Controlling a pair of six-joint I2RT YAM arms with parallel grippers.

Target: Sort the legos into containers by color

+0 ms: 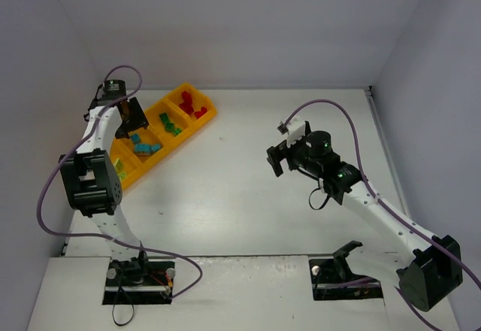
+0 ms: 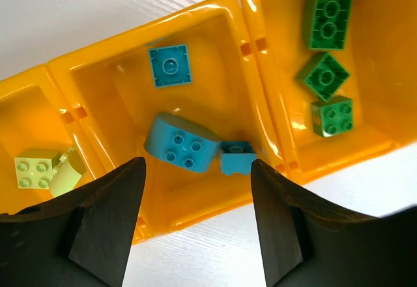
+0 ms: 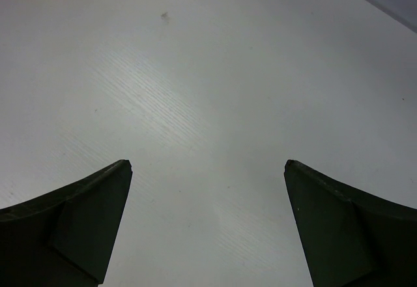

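The long yellow-orange tray lies at the far left, with four compartments. In the top view they hold red legos, green legos, light blue legos and yellow-green legos. My left gripper hovers open and empty over the tray. In the left wrist view my left gripper hangs above the light blue compartment, with a square brick, a rounded brick and a small brick. Green bricks lie to the right, yellow-green bricks to the left. My right gripper is open and empty over bare table, as the right wrist view also shows.
White walls close the table at the back and on both sides. The arm bases sit at the near edge. No loose legos show on the white table.
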